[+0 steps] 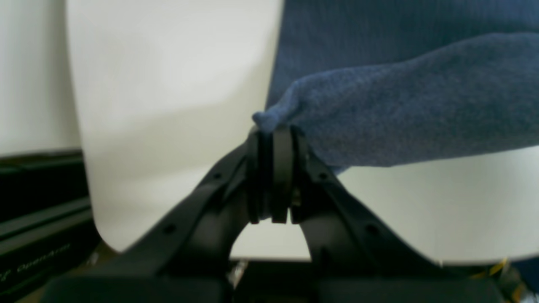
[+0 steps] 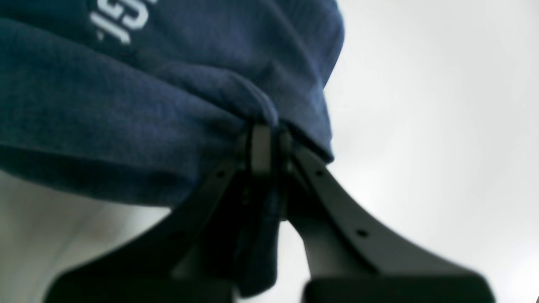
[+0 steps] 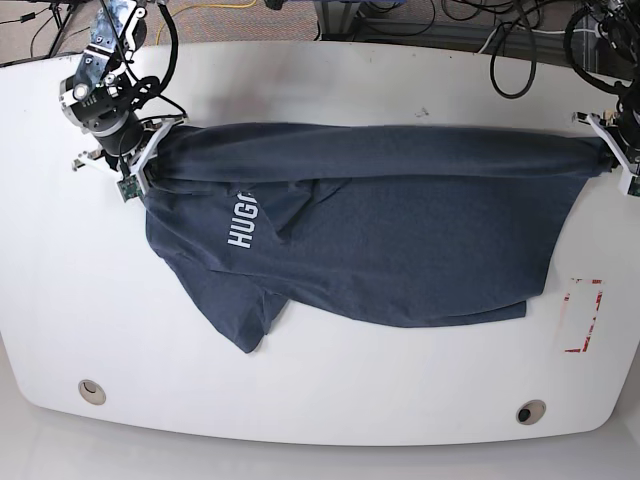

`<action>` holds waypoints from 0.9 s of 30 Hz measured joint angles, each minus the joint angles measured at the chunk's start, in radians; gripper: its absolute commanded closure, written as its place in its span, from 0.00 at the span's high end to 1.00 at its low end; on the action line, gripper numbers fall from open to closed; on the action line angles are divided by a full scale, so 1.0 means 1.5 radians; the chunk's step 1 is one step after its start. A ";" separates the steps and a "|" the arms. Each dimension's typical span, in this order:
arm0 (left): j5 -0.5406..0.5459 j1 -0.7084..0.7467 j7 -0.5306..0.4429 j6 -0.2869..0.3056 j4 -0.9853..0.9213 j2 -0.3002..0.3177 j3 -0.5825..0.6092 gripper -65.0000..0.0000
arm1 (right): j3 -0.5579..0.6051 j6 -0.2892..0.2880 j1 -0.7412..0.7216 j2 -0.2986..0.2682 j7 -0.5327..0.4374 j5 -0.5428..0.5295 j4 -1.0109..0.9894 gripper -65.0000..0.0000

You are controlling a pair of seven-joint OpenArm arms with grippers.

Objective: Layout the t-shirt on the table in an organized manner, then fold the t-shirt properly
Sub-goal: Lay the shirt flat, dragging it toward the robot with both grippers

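The navy t-shirt [image 3: 400, 240] stretches across the white table [image 3: 330, 400], with white lettering [image 3: 243, 220] near its left end and a sleeve pointing toward the front. At the base view's right, my left gripper [image 3: 603, 150] is shut on a pinch of the t-shirt's edge [image 1: 273, 120]. Over on that view's left, my right gripper [image 3: 155, 145] is shut on the other end of the t-shirt [image 2: 257, 113]. The top edge of the cloth runs taut and rolled between the two grippers. Each wrist view shows fabric bunched above closed fingers.
A red-outlined rectangle [image 3: 583, 315] marks the table near the right edge. Two round metal grommets [image 3: 92, 391] [image 3: 531, 411] sit near the front edge. Cables lie on the floor beyond the far edge [image 3: 500, 40].
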State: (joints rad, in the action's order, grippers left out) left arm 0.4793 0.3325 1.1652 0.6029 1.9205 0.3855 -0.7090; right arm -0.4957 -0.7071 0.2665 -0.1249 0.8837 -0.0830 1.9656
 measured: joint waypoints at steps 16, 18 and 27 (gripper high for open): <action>-0.005 0.025 -0.002 0.000 -0.027 0.001 0.002 0.00 | -0.002 0.005 0.079 0.031 -0.001 0.000 0.003 0.00; -0.005 0.026 -0.003 0.000 -0.034 0.001 0.002 0.00 | -0.003 0.005 0.087 0.038 0.000 0.000 0.004 0.00; -0.006 0.039 -0.002 0.000 -0.071 0.001 0.001 0.00 | -0.003 0.005 0.122 0.046 -0.001 0.000 0.004 0.00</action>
State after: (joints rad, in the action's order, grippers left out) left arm 0.4702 0.3908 1.1625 0.6025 1.8145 0.3862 -0.7082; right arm -0.5003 -0.7002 0.4496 -0.0555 0.8829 -0.0830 1.9713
